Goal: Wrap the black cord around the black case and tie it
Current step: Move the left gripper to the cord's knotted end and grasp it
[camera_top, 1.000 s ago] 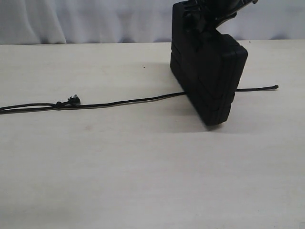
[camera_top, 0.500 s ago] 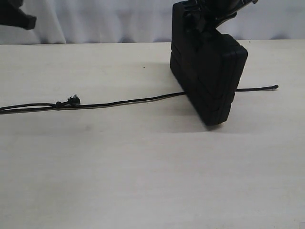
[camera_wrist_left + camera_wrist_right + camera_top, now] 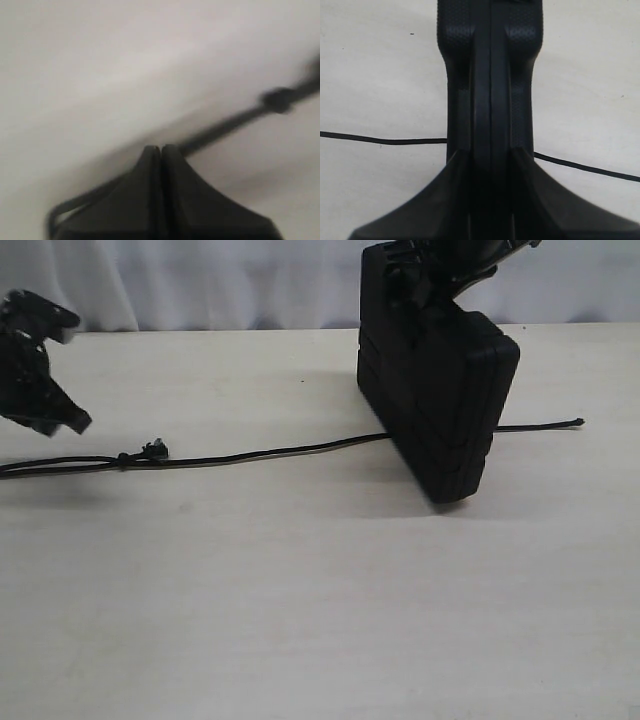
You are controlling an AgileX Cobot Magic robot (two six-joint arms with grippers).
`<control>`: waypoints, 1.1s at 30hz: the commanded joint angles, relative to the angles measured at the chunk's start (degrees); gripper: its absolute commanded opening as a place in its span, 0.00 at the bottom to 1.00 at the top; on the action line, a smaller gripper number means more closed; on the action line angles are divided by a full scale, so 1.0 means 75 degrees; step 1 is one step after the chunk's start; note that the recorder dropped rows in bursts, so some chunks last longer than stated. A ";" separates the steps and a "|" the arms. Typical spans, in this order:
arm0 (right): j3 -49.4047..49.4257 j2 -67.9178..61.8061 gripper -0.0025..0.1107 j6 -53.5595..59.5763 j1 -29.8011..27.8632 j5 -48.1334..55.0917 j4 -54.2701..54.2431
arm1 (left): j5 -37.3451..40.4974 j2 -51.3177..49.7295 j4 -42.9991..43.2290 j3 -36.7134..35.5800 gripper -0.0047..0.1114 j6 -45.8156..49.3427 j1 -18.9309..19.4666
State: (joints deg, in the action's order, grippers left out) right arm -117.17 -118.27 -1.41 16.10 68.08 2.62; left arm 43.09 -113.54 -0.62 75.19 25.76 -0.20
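Where a pale table (image 3: 300,620) meets a white curtain (image 3: 200,280), my right gripper (image 3: 490,155) clamps the black case (image 3: 440,400) from above and holds it upright and tilted. The black cord (image 3: 270,452) lies across the table and passes the case's base, with its knot (image 3: 122,460) at left. My left gripper (image 3: 160,148), jaws closed and empty, hovers near that knot.

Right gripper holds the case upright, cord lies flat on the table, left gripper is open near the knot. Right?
No: the left gripper is shut, fingers pressed together in the left wrist view. The rest stands: right gripper holds the black case upright, black cord flat on the table, knot nearby.
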 commanded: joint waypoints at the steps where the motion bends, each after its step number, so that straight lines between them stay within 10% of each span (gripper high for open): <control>1: 0.0122 -0.0136 0.06 0.0137 -0.0002 0.0250 -0.0092 | 0.1081 -0.0779 -0.2816 0.0790 0.08 0.3183 0.0019; 9: 0.0122 -0.0136 0.06 0.0293 -0.0002 0.0250 -0.0092 | 0.0784 -0.1018 -0.2101 0.0776 0.48 0.4756 -0.0243; 17: 0.0122 -0.0136 0.06 0.0334 -0.0002 0.0250 -0.0092 | -0.0072 -0.1126 -0.1567 0.0270 0.49 0.5483 -0.0243; 26: 0.0122 -0.0136 0.06 0.0391 -0.0002 0.0250 -0.0071 | 0.0000 -0.1126 -0.2103 -0.0197 0.12 0.5503 -0.0243; 33: 0.0122 -0.0136 0.06 0.0410 -0.0002 0.0250 -0.0071 | 0.0097 -0.1126 -0.6818 -0.0229 0.04 0.3726 -0.0243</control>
State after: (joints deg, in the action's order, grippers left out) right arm -117.17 -118.27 0.87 16.10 68.05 2.51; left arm 43.62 -121.94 -35.42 73.74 60.25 -1.94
